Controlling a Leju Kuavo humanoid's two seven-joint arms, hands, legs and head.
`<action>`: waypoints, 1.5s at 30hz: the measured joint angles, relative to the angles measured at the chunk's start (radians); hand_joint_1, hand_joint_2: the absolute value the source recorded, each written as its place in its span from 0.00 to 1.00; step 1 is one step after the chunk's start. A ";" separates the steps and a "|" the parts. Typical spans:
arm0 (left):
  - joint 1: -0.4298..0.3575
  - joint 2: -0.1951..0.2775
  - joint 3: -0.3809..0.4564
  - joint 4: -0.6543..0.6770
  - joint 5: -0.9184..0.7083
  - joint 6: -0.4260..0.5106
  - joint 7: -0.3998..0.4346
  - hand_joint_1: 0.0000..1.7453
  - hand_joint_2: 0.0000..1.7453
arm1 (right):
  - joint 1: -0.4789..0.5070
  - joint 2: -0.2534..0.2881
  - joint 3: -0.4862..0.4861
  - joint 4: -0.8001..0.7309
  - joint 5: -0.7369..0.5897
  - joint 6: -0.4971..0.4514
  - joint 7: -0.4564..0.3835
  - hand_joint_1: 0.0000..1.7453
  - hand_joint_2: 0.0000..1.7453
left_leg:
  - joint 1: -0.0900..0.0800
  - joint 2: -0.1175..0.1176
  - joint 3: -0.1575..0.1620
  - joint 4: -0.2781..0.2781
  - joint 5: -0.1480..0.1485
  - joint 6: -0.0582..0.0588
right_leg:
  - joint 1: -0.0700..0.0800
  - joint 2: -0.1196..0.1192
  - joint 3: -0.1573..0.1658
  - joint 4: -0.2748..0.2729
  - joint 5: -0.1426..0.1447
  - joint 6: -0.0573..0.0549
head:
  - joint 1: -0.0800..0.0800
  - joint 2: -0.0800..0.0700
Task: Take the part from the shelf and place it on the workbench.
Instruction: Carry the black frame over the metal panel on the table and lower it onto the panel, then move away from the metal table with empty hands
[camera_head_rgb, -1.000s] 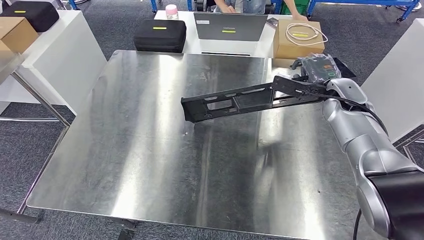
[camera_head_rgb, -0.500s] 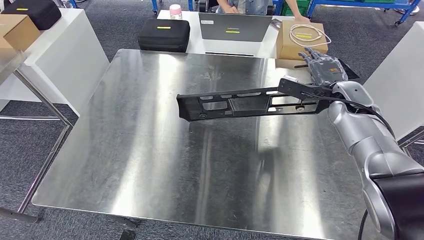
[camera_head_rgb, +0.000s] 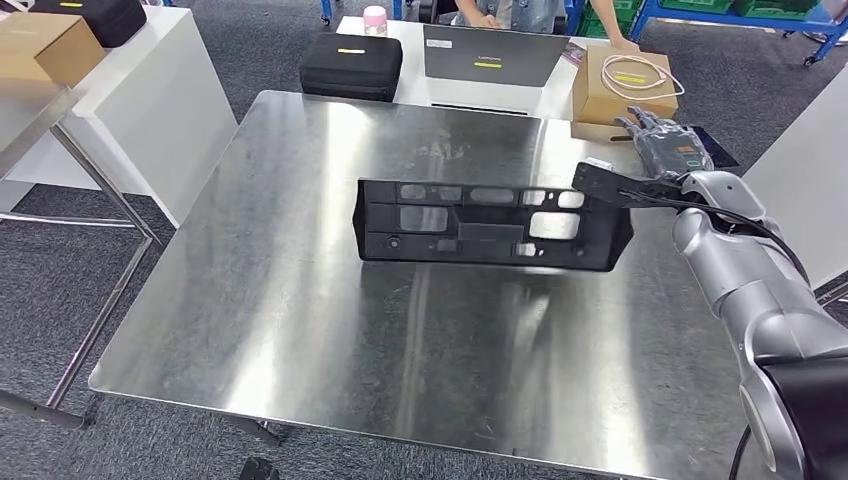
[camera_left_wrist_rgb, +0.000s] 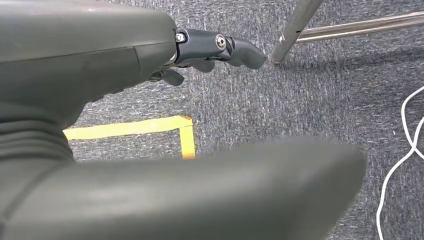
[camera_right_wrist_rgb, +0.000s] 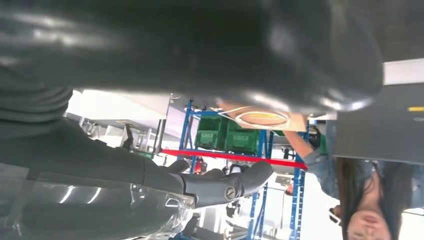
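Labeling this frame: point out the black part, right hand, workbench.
black part (camera_head_rgb: 480, 222), head view, middle of its frame.
right hand (camera_head_rgb: 668, 148), head view, back of hand.
workbench (camera_head_rgb: 300, 300), head view, bare steel top.

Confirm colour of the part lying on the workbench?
Black, matte, with rectangular cut-outs. The part shows best in the head view, against the shiny steel workbench.

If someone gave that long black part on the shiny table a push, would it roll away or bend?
Probably neither. The black part is a long, flat-sided frame, so it would more likely slide than roll, and the metal workbench looks smooth enough for that. It keeps a straight shape along its length, so it seems stiff. Its many cut-out windows suggest it is fairly light for its size.
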 joint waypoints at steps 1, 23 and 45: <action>0.000 0.000 0.000 0.000 0.000 0.000 0.000 0.00 0.00 | -0.002 -0.001 0.000 0.000 -0.001 0.001 0.001 0.00 0.00 | -0.001 0.000 -0.002 0.002 0.001 -0.004 | 0.001 -0.004 0.043 -0.071 0.021 0.001 | 0.000 0.000; -0.007 0.018 0.000 0.000 -0.014 -0.060 0.030 0.00 0.00 | -0.059 -0.078 -0.035 0.070 -0.176 0.543 0.154 0.00 0.00 | 0.021 -0.071 0.043 0.015 -0.045 -0.028 | -0.003 0.024 -0.009 -0.097 0.063 -0.028 | -0.001 0.000; -0.005 0.021 0.000 0.000 -0.012 -0.054 0.029 0.00 0.00 | -0.090 -0.111 -0.032 0.075 -0.143 0.411 0.208 0.00 0.00 | 0.037 -0.067 -0.082 0.281 -0.109 -0.086 | -0.010 0.008 0.003 -0.140 0.099 -0.069 | 0.001 0.000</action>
